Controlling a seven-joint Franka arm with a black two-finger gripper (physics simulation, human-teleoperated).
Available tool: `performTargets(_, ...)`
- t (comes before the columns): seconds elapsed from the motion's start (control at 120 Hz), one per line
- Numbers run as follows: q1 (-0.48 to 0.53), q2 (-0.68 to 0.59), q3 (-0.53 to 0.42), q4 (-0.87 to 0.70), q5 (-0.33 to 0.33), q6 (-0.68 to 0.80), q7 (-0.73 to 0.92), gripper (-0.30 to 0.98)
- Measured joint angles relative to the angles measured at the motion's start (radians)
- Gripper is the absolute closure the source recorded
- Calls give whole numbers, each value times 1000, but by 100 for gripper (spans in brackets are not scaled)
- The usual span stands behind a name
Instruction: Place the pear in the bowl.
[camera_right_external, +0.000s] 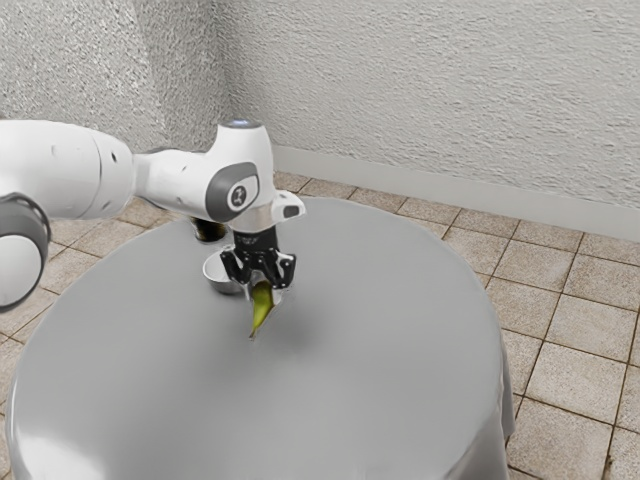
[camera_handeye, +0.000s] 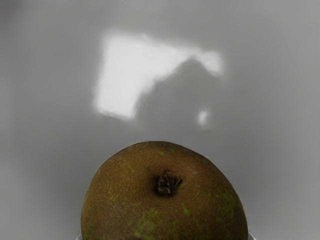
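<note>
In the exterior view my gripper (camera_right_external: 264, 290) is over the middle of the table, shut on the pear (camera_right_external: 262, 306). The yellow-green pear hangs below the hand, tilted, with its narrow end pointing down. In the wrist view the pear (camera_handeye: 162, 200) is large, its brown-green blunt end facing the camera. The light grey bowl (camera_right_external: 214, 276) stands on the table just beside the hand, toward the exterior view's left, partly hidden by the gripper.
A dark object (camera_right_external: 208, 231) stands behind the bowl, partly hidden by the arm. The round grey table (camera_right_external: 380, 360) has a curved edge, with tiled floor beyond it and walls behind.
</note>
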Motion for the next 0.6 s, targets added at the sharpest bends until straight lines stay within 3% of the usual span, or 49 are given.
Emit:
performTargets(0.258, 63, 13, 13, 152, 95, -56, 9, 42)
performTargets(0.458, 194, 99, -2, 262, 106, -85, 38, 41)
performTargets(0.6, 234, 163, -35, 336, 107, -95, 62, 40)
